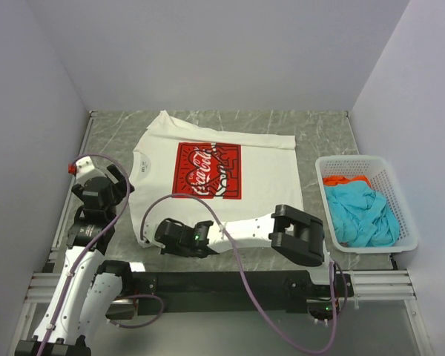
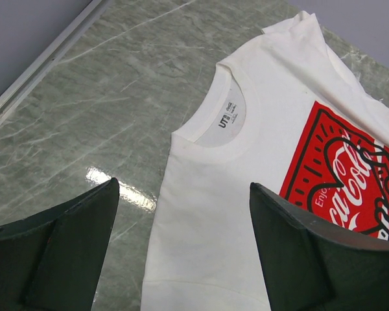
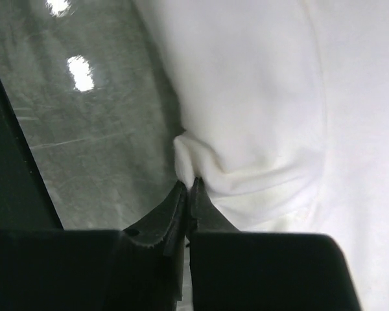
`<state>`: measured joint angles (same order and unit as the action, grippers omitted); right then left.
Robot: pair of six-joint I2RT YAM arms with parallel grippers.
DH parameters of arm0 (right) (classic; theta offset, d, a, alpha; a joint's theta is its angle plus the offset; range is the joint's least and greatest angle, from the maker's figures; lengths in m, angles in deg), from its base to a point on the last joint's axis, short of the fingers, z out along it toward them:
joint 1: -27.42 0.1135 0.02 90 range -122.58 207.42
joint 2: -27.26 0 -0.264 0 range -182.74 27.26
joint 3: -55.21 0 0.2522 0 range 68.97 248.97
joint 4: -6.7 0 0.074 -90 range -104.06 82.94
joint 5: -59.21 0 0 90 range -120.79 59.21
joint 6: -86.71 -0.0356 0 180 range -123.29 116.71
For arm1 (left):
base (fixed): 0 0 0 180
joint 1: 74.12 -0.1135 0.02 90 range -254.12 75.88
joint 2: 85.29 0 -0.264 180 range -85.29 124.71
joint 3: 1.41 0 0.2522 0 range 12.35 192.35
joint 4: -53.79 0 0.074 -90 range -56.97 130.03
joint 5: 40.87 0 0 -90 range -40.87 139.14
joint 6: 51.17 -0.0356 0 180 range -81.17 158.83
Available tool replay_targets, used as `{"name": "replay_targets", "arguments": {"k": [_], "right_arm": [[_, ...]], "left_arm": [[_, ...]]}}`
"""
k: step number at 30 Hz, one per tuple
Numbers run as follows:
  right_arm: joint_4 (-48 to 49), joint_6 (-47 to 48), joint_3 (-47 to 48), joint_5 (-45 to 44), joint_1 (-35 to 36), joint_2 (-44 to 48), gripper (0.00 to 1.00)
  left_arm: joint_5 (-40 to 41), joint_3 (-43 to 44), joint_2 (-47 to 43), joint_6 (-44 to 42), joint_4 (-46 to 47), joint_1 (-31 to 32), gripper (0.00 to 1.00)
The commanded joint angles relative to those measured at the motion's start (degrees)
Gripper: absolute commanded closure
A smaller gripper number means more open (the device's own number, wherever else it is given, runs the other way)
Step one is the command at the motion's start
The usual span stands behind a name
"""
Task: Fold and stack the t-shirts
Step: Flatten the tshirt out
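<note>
The white t-shirt [image 1: 208, 174] with the red Coca-Cola print lies spread flat in the middle of the table, collar to the left. My right gripper [image 1: 150, 236] reaches left along the near edge and is shut on a small fold of the shirt's white cloth at its near-left corner [image 3: 246, 162]; the fingertips [image 3: 181, 194] pinch it just above the table. My left gripper [image 1: 104, 174] hangs open and empty left of the collar; in the left wrist view it [image 2: 183, 189] straddles the shirt's shoulder edge [image 2: 201, 214] below the collar [image 2: 227, 116]. The teal shirt [image 1: 362, 213] and red-orange shirt [image 1: 345, 179] lie in the basket.
The white mesh basket [image 1: 400, 200] stands at the right edge of the table. The grey marble table [image 1: 111, 141] is walled on the left, back and right. A metal rail [image 2: 45, 58] runs along the left edge. Purple cables loop over the near side.
</note>
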<state>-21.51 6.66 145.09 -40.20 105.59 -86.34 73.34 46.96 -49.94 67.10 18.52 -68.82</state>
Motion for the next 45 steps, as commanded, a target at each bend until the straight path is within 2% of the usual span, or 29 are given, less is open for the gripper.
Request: {"name": "replay_targets", "arguments": {"k": [1,4,8,11,14,18,21,25,28,33,40,45], "right_arm": [[0.2,-1.8,2.2,2.3,-4.3,7.0,1.00],[-0.7,-7.3,4.1,9.2,-11.6,8.9,0.97],[-5.7,-17.6,9.7,14.0,-22.2,4.8,0.77],[-8.9,-20.3,14.1,10.7,-23.8,2.5,0.61],[-3.7,-18.1,10.2,9.5,-22.3,6.3,0.54],[3.4,-11.5,2.0,6.7,-18.3,10.9,0.50],[5.8,-8.3,1.1,3.9,-16.1,11.4,0.50],[2.9,-9.9,2.5,3.6,-17.5,11.6,0.50],[1.8,-13.1,-0.4,2.9,-19.5,14.1,0.48],[0.1,-18.3,-9.0,1.7,-23.6,22.2,0.47],[1.0,-21.1,-19.1,0.4,-25.9,35.1,0.45],[2.4,-22.3,-24.5,1.0,-27.1,41.9,0.44]], "left_arm": [[-1.2,-0.2,-0.3,-0.3,2.9,-0.4,0.14],[-2.4,-0.4,-0.1,-0.7,3.1,-0.5,0.14],[-3.9,-0.3,1.1,-1.1,3.3,-0.5,0.14],[-4.7,-0.3,1.9,-1.2,3.3,-0.5,0.14],[-5.5,-0.3,2.3,-1.4,3.4,-0.6,0.14],[-6.9,-0.3,2.9,-1.5,3.7,-0.6,0.14],[-9.8,-0.2,4.1,-1.0,3.9,-0.6,0.14],[-19.4,-0.6,6.6,5.9,4.7,-0.6,0.16],[-22.8,-2.1,9.5,12.0,7.4,-0.5,0.16],[-23.3,-1.8,18.7,15.0,9.8,0.2,0.20],[-18.5,3.3,33.4,14.0,9.8,6.8,0.49],[-14.2,3.8,36.6,14.8,8.9,8.8,0.49]]}}
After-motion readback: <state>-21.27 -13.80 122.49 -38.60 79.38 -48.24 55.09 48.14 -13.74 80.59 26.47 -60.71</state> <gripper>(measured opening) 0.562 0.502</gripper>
